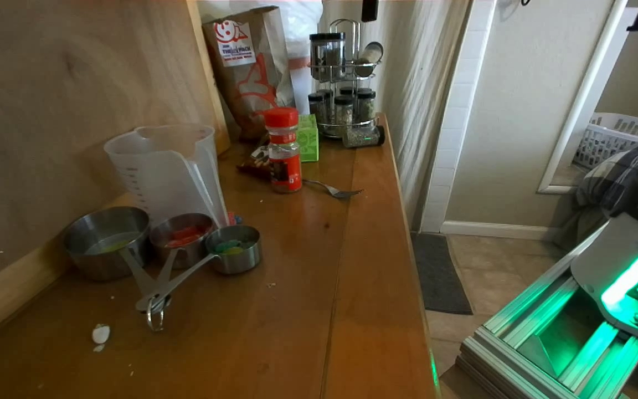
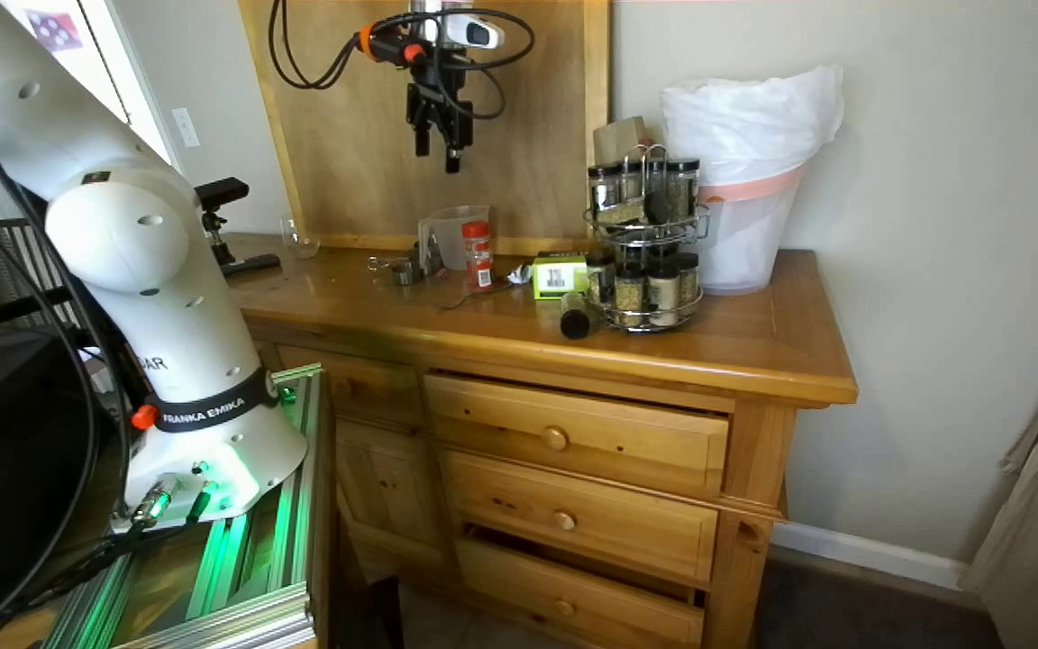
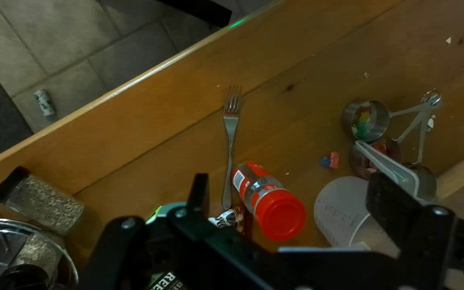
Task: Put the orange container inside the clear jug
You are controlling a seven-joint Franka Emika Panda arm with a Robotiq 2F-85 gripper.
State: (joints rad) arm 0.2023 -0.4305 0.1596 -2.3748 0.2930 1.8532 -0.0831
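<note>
Fingers [image 3: 198, 191] spread: centre over the red-capped bottle [image 1: 284, 152] near the clear jug [image 1: 158, 172], descend without clipping the jug, pinch squarely.

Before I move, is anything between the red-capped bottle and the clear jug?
Nothing visible: the wrist view shows bare tabletop between red-capped bottle and jug; a small colourful scrap lies to the side.

There are three measuring cups [image 1: 190, 256], one clear jug [image 1: 155, 172], one red-capped bottle [image 1: 284, 154], one fork [image 3: 230, 141] and one spice rack [image 2: 648, 237].
</note>
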